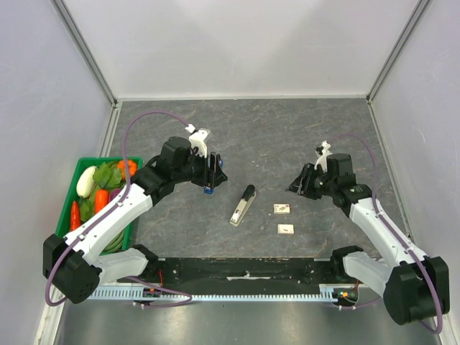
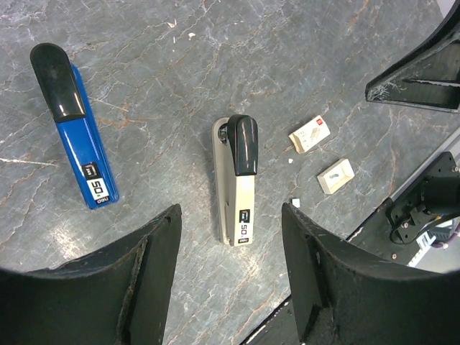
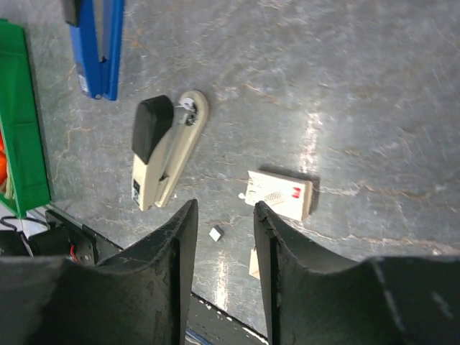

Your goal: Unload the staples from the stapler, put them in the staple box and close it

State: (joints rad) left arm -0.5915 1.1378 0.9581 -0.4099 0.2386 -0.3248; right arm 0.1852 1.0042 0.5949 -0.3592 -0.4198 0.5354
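- Step in hand, as we judge it: approach. Neither arm has the stapler (image 2: 237,180) yet, and we see no staple strip drawn out of it.
- Stapler position: flat on the worktop (image 1: 287,136) near its middle, between the two arms, black cap toward the far side.
- Left tool (image 1: 213,174): fingers wide apart, nothing between them, hovering over the blue stapler (image 2: 75,136), which lies left of the grey one.
- Right tool (image 3: 224,210): fingers apart by a narrow gap, empty, right of the stapler.
- Next move, in our view: one tool pins the grey body while the other frees the magazine. We must not pick up the blue one.
- Count: two staplers (one grey, one blue); two small staple boxes (image 2: 310,135), just right of the stapler; one pale scrap (image 3: 215,232); one green basket (image 1: 79,164) of vegetables, far left.
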